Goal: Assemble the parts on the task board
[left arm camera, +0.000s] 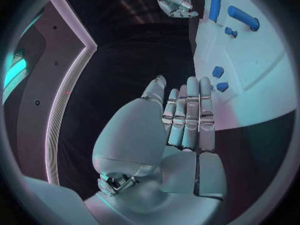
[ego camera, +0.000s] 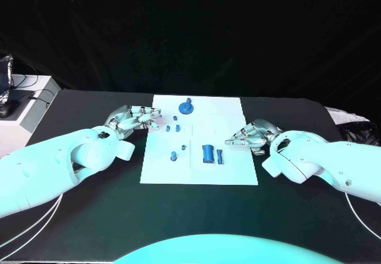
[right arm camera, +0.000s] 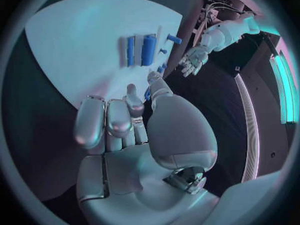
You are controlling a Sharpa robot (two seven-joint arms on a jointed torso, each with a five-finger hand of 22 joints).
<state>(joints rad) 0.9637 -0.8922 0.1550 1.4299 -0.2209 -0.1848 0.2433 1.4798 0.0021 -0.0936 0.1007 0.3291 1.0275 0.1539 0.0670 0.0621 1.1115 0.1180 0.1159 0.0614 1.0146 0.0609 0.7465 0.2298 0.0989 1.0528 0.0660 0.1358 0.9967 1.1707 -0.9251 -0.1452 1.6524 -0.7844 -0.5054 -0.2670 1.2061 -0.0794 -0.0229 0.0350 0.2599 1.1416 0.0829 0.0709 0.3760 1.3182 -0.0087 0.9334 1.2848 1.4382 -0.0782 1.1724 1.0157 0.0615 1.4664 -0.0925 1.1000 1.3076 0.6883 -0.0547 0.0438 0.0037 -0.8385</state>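
The white task board [ego camera: 230, 118] lies in the middle of the black table. On it are a blue gear-like part [ego camera: 187, 106] at the far end, several small blue pieces such as one pair [ego camera: 173, 128], and a thick blue cylinder [ego camera: 208, 153] beside a slim blue bar [ego camera: 220, 155]. My left hand [ego camera: 135, 118] hovers at the board's left edge with its fingers straight and side by side [left arm camera: 187, 117], holding nothing. My right hand [ego camera: 250, 135] is at the board's right edge, fingers loosely bent [right arm camera: 115, 120], also holding nothing. The cylinder [right arm camera: 149, 49] lies beyond its fingertips.
A white stand with cables [ego camera: 23, 104] sits off the table's far left corner. Crumpled cloth [ego camera: 349, 118] lies at the far right corner. Bare black tabletop [ego camera: 199, 214] stretches between the board and me.
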